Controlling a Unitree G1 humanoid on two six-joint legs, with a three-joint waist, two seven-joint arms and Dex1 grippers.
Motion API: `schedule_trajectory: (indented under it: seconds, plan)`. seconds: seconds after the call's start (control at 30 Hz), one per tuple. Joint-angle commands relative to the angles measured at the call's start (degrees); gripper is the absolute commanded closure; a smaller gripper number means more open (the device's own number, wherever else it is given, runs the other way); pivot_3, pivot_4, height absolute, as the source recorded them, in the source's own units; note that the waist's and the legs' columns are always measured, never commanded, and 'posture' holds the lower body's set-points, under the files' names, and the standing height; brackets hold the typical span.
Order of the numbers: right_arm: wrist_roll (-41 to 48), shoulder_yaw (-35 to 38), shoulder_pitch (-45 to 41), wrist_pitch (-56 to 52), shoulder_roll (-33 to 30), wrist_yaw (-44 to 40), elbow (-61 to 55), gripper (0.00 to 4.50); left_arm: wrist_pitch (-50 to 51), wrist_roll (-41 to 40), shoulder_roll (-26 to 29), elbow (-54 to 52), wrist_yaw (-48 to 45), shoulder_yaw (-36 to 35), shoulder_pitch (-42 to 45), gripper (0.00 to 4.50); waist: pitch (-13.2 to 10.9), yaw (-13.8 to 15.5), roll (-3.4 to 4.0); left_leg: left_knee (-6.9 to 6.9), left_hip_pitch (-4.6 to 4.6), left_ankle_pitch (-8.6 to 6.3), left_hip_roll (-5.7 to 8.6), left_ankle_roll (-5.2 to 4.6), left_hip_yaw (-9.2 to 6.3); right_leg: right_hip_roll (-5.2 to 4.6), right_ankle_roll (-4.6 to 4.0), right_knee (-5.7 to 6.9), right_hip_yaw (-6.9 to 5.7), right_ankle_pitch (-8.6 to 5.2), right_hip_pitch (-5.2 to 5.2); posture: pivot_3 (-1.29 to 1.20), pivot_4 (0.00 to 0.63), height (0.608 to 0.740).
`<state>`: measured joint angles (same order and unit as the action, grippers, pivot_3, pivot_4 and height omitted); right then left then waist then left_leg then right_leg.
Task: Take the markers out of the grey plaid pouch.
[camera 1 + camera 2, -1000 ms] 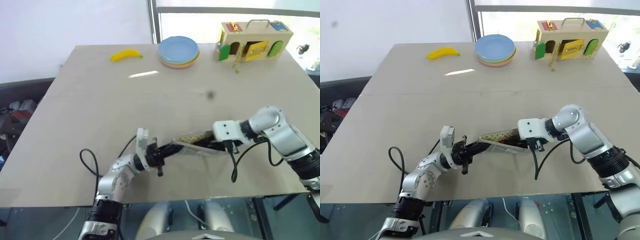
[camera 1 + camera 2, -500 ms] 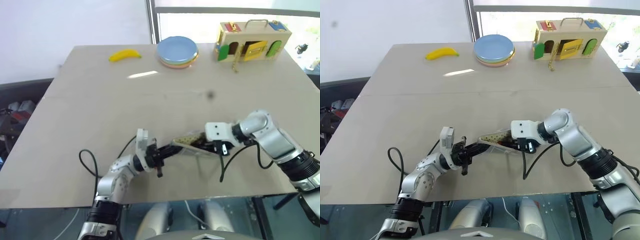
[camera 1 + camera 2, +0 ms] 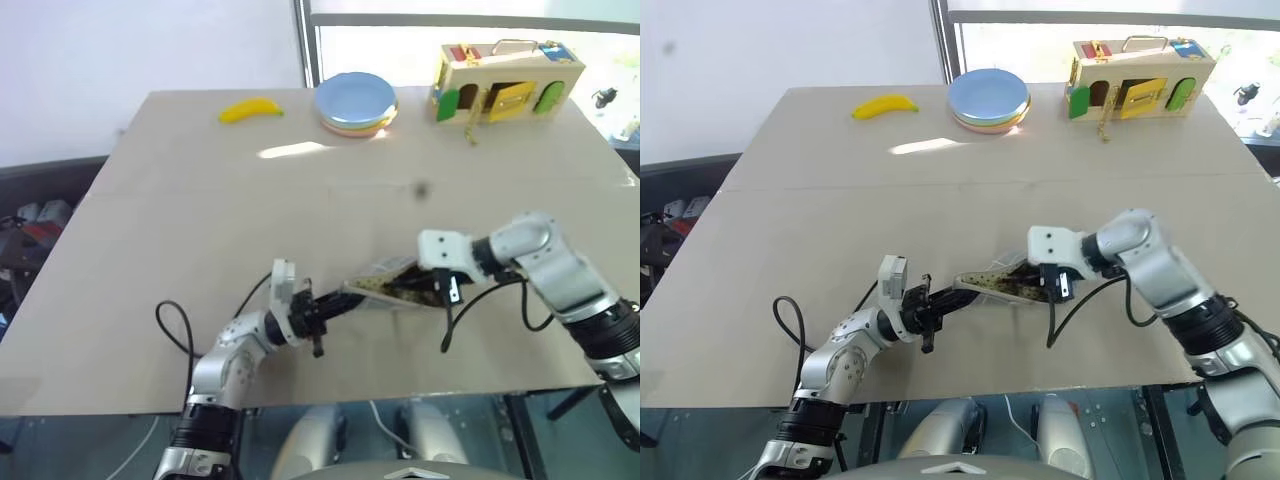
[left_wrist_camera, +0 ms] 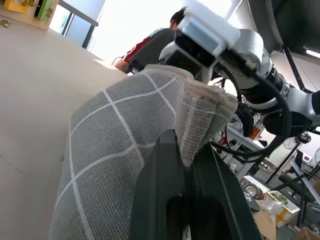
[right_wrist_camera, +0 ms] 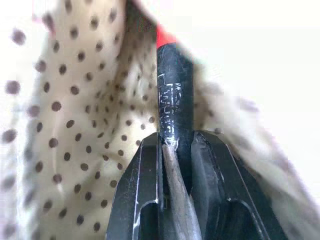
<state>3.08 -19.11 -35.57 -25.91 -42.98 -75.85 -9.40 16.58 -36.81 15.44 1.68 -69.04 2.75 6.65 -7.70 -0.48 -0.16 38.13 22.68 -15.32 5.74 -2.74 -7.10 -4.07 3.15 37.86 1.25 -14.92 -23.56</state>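
The grey plaid pouch (image 3: 992,283) is held up a little off the table (image 3: 840,200), near the front edge, between the two arms. One end of the pouch is pinched by the left gripper (image 4: 186,165), and its fingers are squeezed together on a fold of the grey cloth. The other end is open, and the dotted lining inside can be seen.

The right gripper (image 5: 175,142) has been put into the open mouth of the pouch. Its fingers are clamped on the black marker (image 5: 172,90) with the red cap. The marker is still inside the pouch, with the dotted lining all around it.

So the task is judged to be only partly done. One marker has been grabbed, but it has not been pulled clear yet. The green marker cannot be seen, so it is most likely still hidden in the pouch. No marker has been laid on the table.

What is left: the black marker must be drawn out and put down, and then the green one must be found and taken out too.
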Motion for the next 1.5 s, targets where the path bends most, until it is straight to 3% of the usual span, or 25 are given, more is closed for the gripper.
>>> schedule_trajectory:
  seconds: [0.03, 0.2, 0.5, 0.93, 1.17, 1.5]
  plan:
    - [4.52, 4.99, 1.62, 1.58, -1.64, -0.72, -3.08, 4.23, -0.1, -0.36, 0.43, -1.34, -0.3, -0.18, -0.56, 4.5, 0.0, 0.03, 0.0, 0.0, 0.0, 0.0, 0.0, 0.0, 0.0, 0.0, 0.0, 0.0, 0.0, 0.0, 0.0, 0.0, 0.15, 0.74]
    - [9.15, 8.02, 4.67, 8.28, -1.72, -1.73, -3.36, 4.23, -0.13, -0.45, 0.44, -1.14, -0.16, -0.08, -0.29, 4.5, 0.0, 0.05, 0.0, -0.01, 0.01, 0.0, 0.0, 0.0, 0.01, -0.01, 0.0, 0.0, 0.01, 0.0, 0.02, 0.0, 0.15, 0.74]
    - [15.54, 9.48, 8.01, 8.8, -2.42, -4.78, -6.76, 4.23, 0.16, -0.56, 0.42, -0.82, -0.12, -0.35, 0.16, 4.5, -0.01, 0.19, 0.0, -0.01, 0.01, 0.0, 0.0, 0.0, 0.01, -0.01, 0.0, 0.0, 0.02, 0.0, 0.03, 0.0, 0.15, 0.74]
    - [6.0, 2.84, 7.55, 12.29, -9.43, -6.99, -6.35, 4.23, 0.71, -1.87, 0.71, -1.86, 0.6, -1.98, 3.22, 4.5, -0.01, 0.5, 0.0, 0.03, 0.03, 0.0, 0.0, 0.0, 0.02, -0.01, 0.0, 0.0, 0.0, 0.0, 0.02, 0.0, 0.15, 0.74]
    - [17.82, 9.77, 5.93, 9.44, -1.23, -2.45, -7.9, 4.23, -0.69, -0.31, 1.71, -0.02, -0.79, -1.6, 2.71, 4.5, -0.02, 0.49, -0.02, -0.01, 0.03, 0.0, -0.02, 0.0, 0.01, 0.0, 0.0, 0.01, 0.01, 0.0, 0.02, 0.0, 0.15, 0.74]
    - [42.77, 26.2, -0.16, -7.81, 6.9, 12.5, -9.85, 4.23, -6.46, 2.17, 2.27, 1.43, 0.51, -3.68, 3.9, 4.5, -0.04, 1.31, -0.03, -0.01, 0.05, 0.0, 0.0, 0.0, -0.04, -0.01, 0.0, -0.02, -0.03, 0.0, 0.01, 0.0, 0.15, 0.74]
